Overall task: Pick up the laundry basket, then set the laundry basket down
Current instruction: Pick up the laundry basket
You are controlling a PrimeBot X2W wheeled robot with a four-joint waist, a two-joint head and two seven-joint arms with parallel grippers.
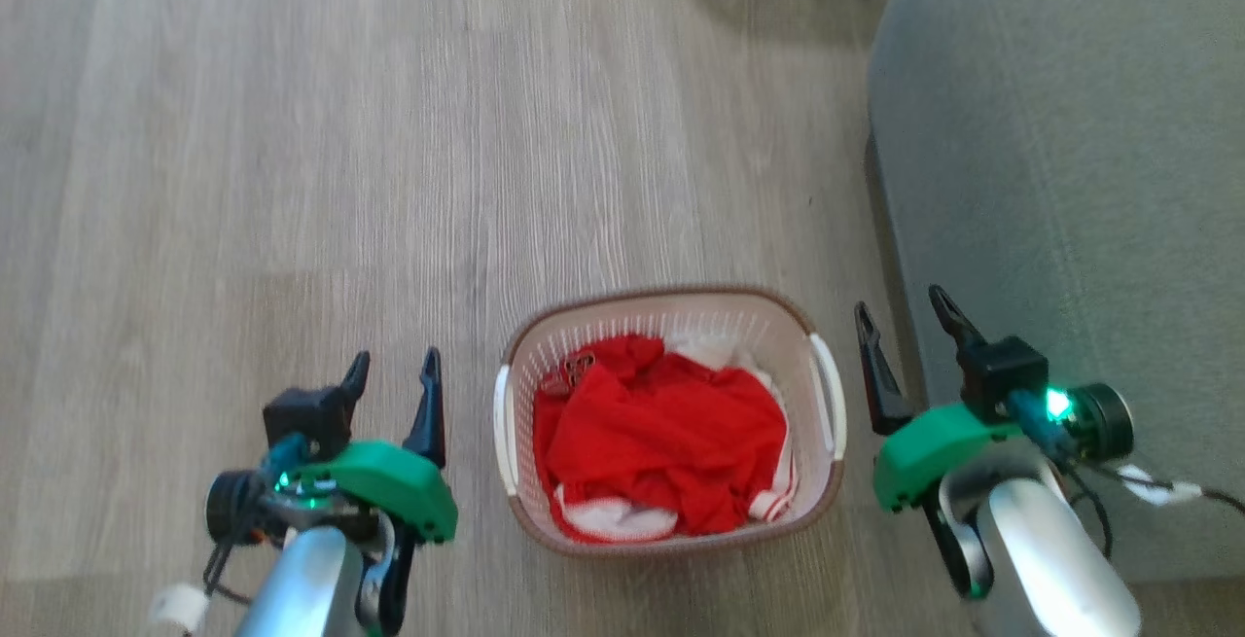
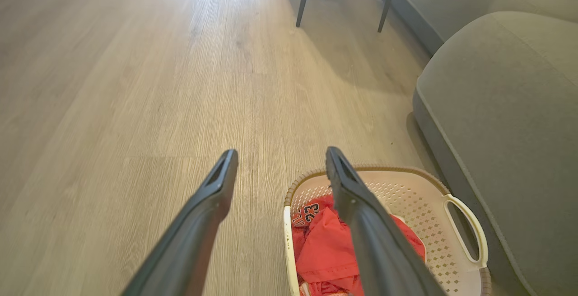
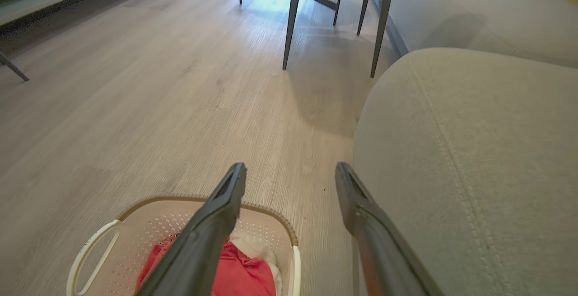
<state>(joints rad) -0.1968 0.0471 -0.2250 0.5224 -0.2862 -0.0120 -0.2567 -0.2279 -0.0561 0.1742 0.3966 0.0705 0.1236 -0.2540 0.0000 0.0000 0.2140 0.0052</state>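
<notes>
Grippers wide open and empty: left gripper [image 1: 395, 358] and right gripper [image 1: 900, 303] flanking the laundry basket [image 1: 681, 311].

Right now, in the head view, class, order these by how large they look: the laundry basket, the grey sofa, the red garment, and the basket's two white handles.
1. grey sofa
2. laundry basket
3. red garment inside it
4. left-side handle and right-side handle: they look alike, so unranked

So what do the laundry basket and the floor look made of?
Laundry basket: likely moulded plastic, matte beige-pink, given the regular punched holes in its walls; the brown rim mimics weave. Floor: wood-look planks with grain and a soft sheen, laminate or vinyl, unclear.
</notes>
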